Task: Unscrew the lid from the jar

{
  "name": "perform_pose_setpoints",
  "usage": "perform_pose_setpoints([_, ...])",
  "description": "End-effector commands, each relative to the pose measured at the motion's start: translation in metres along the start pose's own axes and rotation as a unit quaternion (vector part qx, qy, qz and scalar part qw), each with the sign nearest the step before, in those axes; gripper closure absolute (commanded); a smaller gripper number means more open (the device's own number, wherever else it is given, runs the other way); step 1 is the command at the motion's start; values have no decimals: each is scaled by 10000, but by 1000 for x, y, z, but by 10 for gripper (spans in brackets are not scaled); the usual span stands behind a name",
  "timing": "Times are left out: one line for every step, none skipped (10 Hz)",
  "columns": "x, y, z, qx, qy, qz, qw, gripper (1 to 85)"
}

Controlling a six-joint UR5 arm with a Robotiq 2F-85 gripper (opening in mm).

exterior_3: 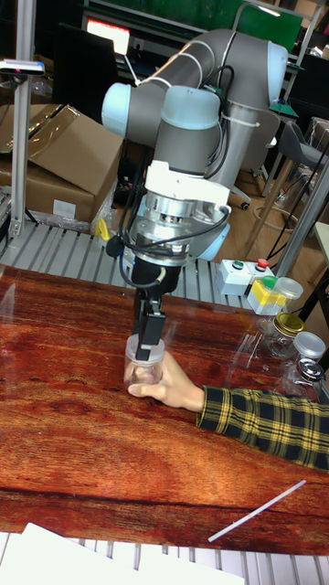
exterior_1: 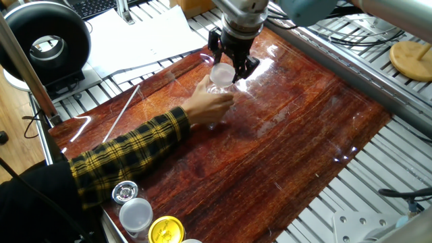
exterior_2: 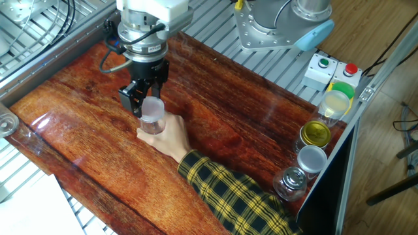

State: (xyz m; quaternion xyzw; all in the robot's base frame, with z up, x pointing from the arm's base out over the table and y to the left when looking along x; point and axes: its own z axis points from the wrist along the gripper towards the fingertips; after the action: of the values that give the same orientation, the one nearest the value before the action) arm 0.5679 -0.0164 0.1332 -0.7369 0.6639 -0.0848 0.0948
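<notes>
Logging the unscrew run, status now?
Gripper shut on the lid. Jar upright above the table, lid on. Person's hand holds the jar, close under the gripper.

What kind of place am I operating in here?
Most likely a robotics lab or workshop. The arm works at a wooden tabletop laid on an aluminium-profile frame, a push-button control box sits beside it, and cardboard boxes stand behind.
</notes>
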Motion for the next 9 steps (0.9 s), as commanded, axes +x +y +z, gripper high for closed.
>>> perform_pose_setpoints([6,6,-2,-69,8,280,9996,187])
perform_pose_setpoints([8,8,-3,-133,41,347,9993,167])
perform_pose_setpoints([11,11,-4,-183,106,439,9988,150])
perform_pose_setpoints([15,15,-5,-251,158,680,9972,150])
perform_pose_setpoints([21,27,-7,-446,292,1214,9912,157])
perform_pose_setpoints([27,47,-12,-760,461,2184,9718,157])
perform_pose_setpoints([24,66,-15,-1112,524,3274,9369,160])
perform_pose_setpoints([10,74,-15,-1343,432,4249,8942,157])
perform_pose_setpoints([2,75,-15,-1432,405,4959,8556,150])
